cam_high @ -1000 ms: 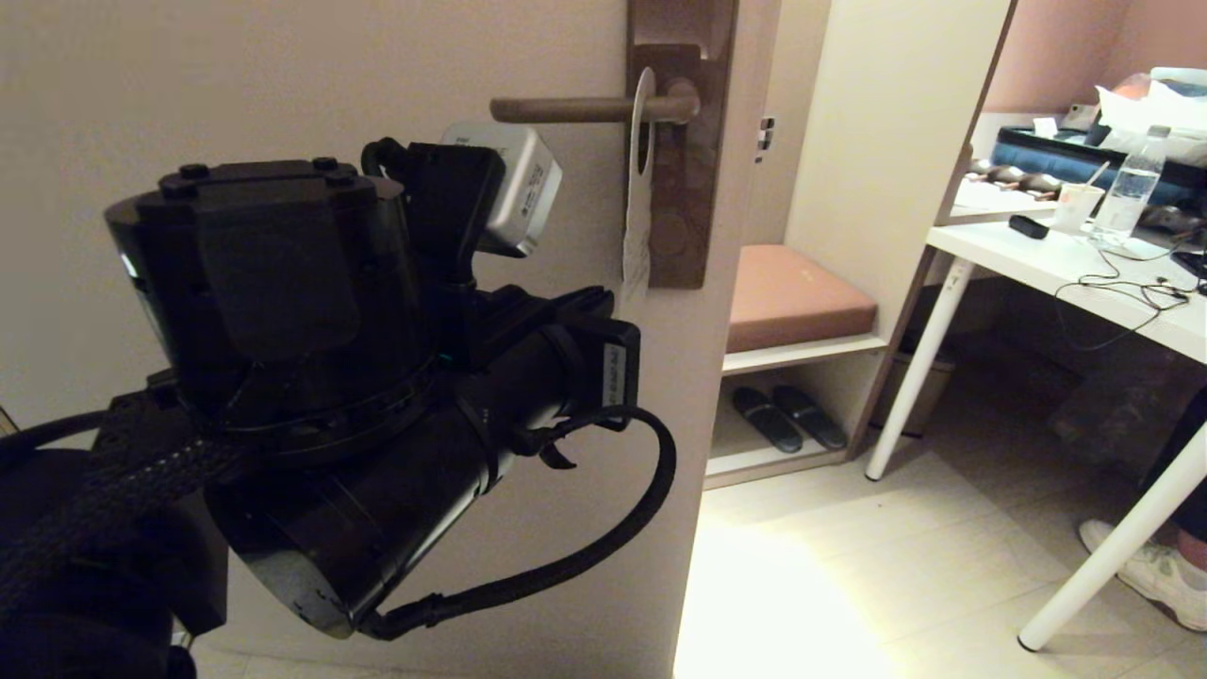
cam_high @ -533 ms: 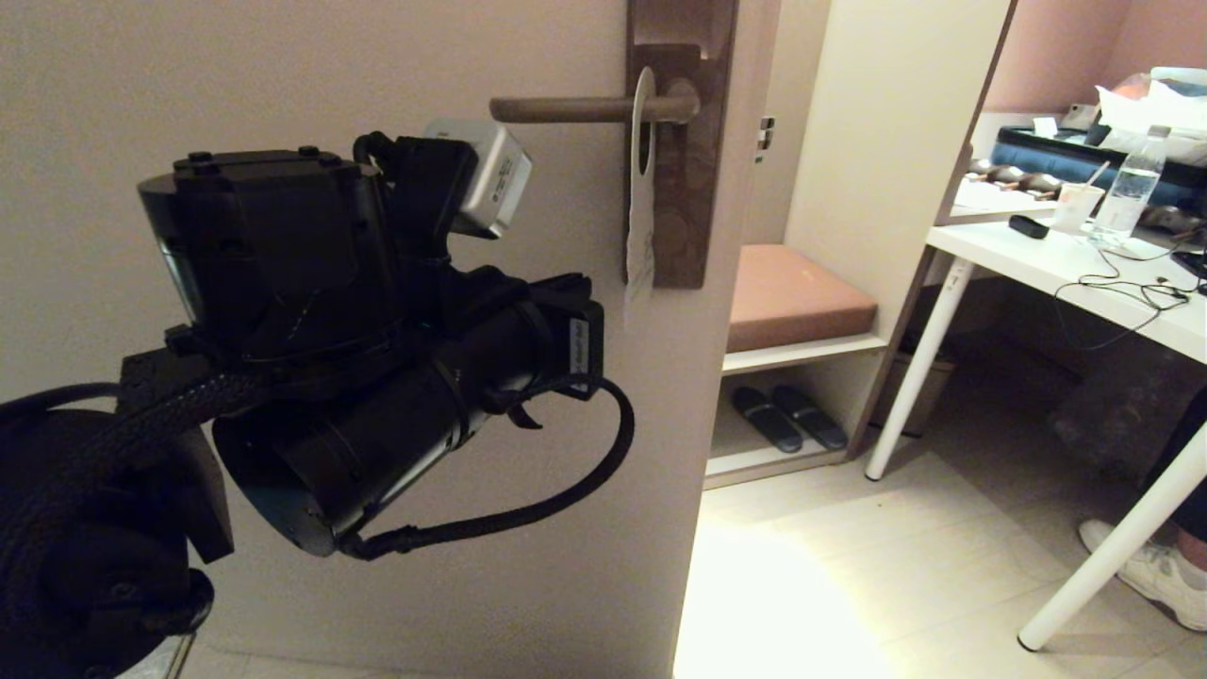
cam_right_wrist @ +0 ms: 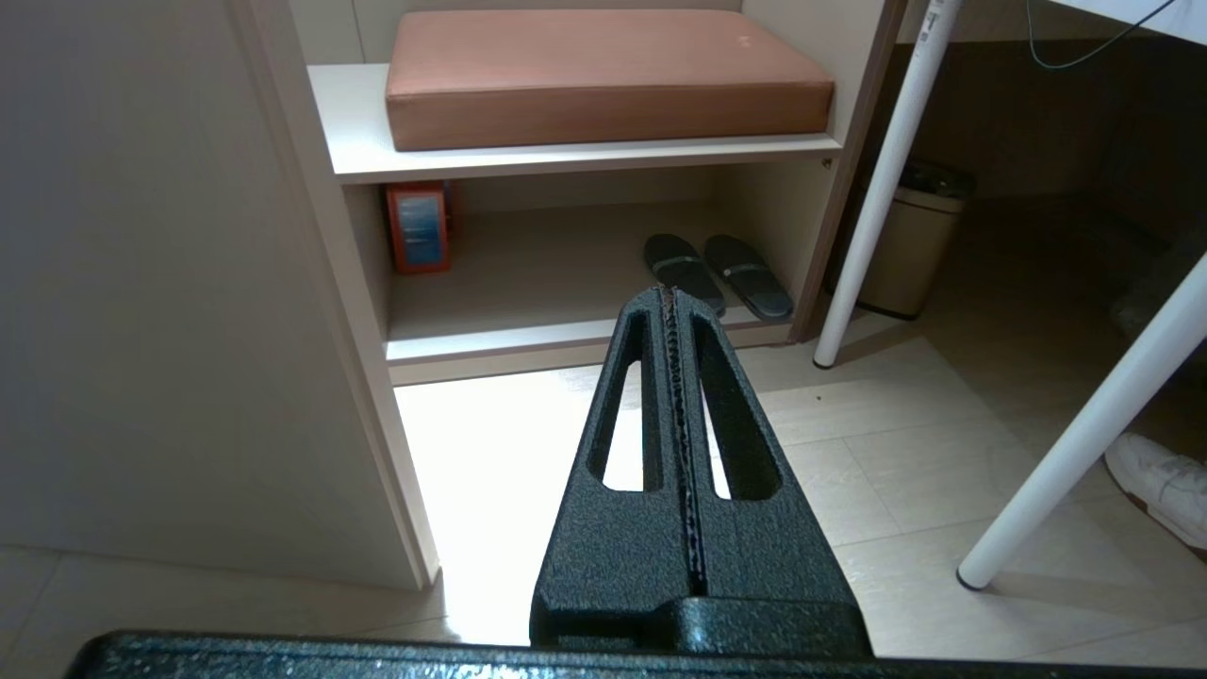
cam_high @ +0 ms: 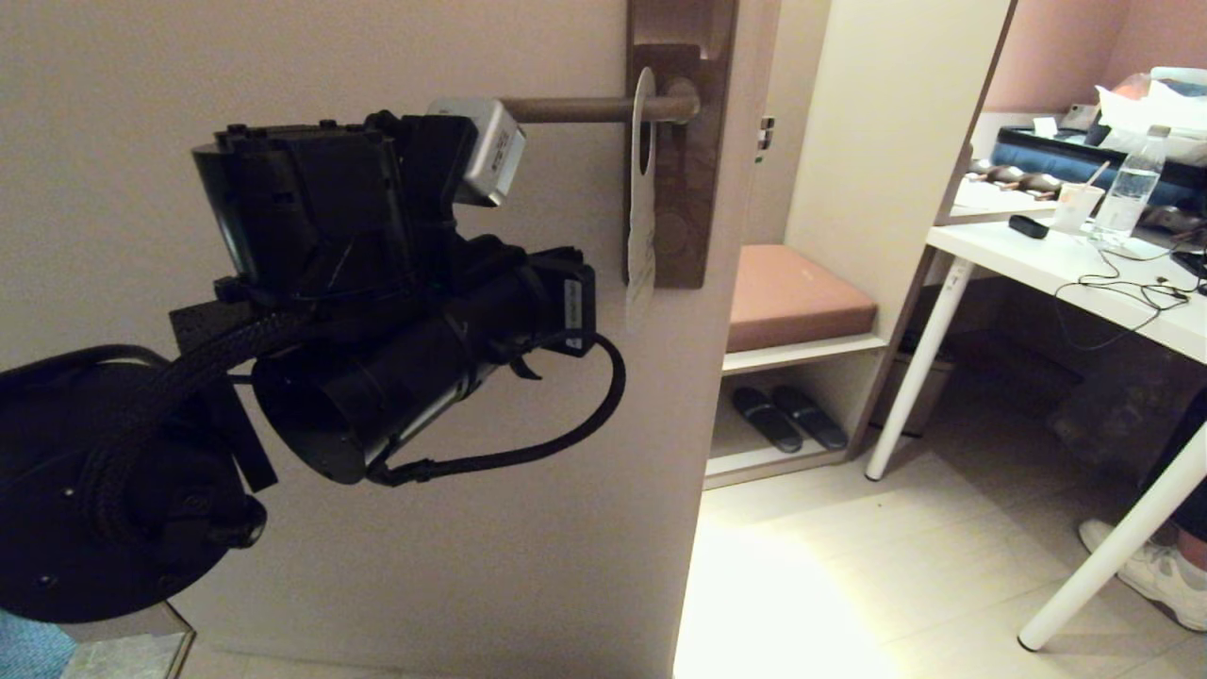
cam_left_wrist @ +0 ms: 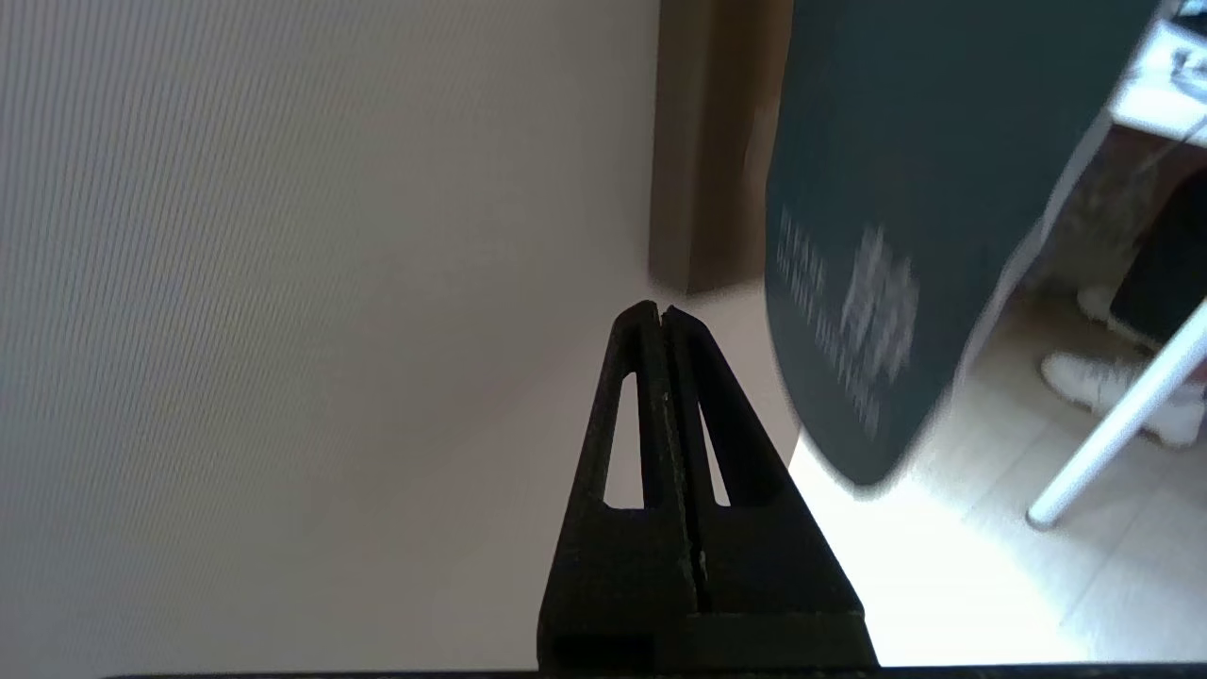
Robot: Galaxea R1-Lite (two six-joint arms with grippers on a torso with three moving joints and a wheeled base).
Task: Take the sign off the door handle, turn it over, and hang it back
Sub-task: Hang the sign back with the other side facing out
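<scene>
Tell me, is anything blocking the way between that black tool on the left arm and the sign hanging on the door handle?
Nothing visible does. In the left wrist view the left tool, shut, points at bare door with open air between it and the sign. The sign hangs free on the door handle.

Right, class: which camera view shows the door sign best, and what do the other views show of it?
The left wrist view: the sign fills much of it, its blue face with pale lettering turned to the camera, though blurred. The head view shows the sign only edge-on, hanging from the door handle. The right wrist view does not show it.
</scene>
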